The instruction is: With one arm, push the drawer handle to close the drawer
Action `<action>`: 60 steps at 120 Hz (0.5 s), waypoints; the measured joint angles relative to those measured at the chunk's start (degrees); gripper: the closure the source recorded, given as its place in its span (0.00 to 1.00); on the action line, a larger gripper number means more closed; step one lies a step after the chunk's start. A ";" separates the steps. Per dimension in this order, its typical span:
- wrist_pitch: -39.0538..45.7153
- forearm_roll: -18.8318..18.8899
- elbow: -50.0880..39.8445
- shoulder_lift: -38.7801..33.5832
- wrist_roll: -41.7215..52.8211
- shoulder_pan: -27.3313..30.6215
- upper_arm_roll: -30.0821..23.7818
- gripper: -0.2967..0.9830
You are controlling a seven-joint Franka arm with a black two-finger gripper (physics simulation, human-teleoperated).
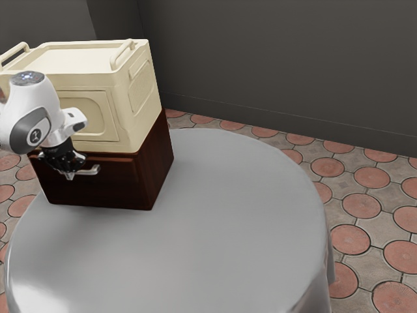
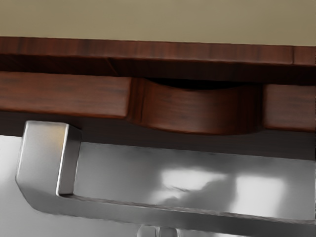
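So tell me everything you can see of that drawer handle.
The handle is a smooth, silvery, metallic-looking bar, with a squared post at one end joining it to the dark reddish-brown drawer front. It runs across the front, standing out from it. The gripper is right by it, hiding part in the exterior view; whether they touch, I can't tell.

Our arm (image 1: 23, 107) wears a glossy white shell with smooth, rounded contours. A grey, round cap (image 1: 28, 78) sits on top, dotted with small pale flecks. On the side we carry a dark grey panel (image 1: 38, 132) with curved edges, bearing a small round emblem (image 1: 35, 135) in white. A stubby white housing (image 1: 75, 116) juts out beside it with a dark patch, and our pincer (image 1: 70, 175) is black and angular.
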 joint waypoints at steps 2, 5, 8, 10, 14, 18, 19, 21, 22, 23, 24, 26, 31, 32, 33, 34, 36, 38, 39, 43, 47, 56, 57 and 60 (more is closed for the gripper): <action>0.07 -0.09 0.13 0.23 0.02 -0.01 -0.02 0.85; 0.16 -0.22 0.27 0.46 0.06 -0.07 -0.05 0.85; 0.24 -0.37 0.55 0.62 0.12 -0.20 -0.03 0.85; 0.29 -0.45 0.71 0.73 0.15 -0.29 -0.02 0.85; 0.39 -0.57 1.02 1.06 0.20 -0.44 -0.02 0.85; 0.52 -0.66 1.36 1.47 0.25 -0.53 -0.02 0.85; 0.54 -0.68 1.43 1.56 0.26 -0.55 -0.03 0.85; 0.60 -0.71 1.59 1.75 0.28 -0.58 -0.04 0.85; 0.62 -0.72 1.66 1.83 0.29 -0.58 -0.04 0.85; 0.65 -0.73 1.72 1.91 0.30 -0.59 -0.05 0.85; 0.67 -0.74 1.77 1.97 0.31 -0.61 -0.06 0.85; 0.71 -0.76 1.84 2.07 0.33 -0.63 -0.06 0.85; 0.81 -0.81 1.96 2.22 0.37 -0.68 -0.04 0.85; 0.83 -0.81 1.97 2.24 0.38 -0.69 -0.04 0.85; 0.84 -0.82 1.97 2.26 0.39 -0.69 -0.03 0.85; 0.86 -0.83 1.97 2.27 0.40 -0.69 -0.02 0.85; 0.89 -0.84 1.98 2.29 0.43 -0.68 -0.02 0.85; 0.91 -0.86 1.98 2.30 0.45 -0.67 -0.02 0.85; 0.93 -0.87 1.98 2.29 0.46 -0.67 -0.01 0.85; 0.97 -0.89 1.96 2.28 0.50 -0.65 0.00 0.85; 0.85 -0.89 1.76 1.68 0.56 -0.76 0.03 0.83; -2.20 -1.27 0.76 -3.62 0.75 -3.18 0.30 0.69; -2.81 -1.36 0.64 -4.51 0.76 -3.62 0.32 0.68; -4.99 -1.63 0.42 -7.27 0.80 -4.90 0.32 0.63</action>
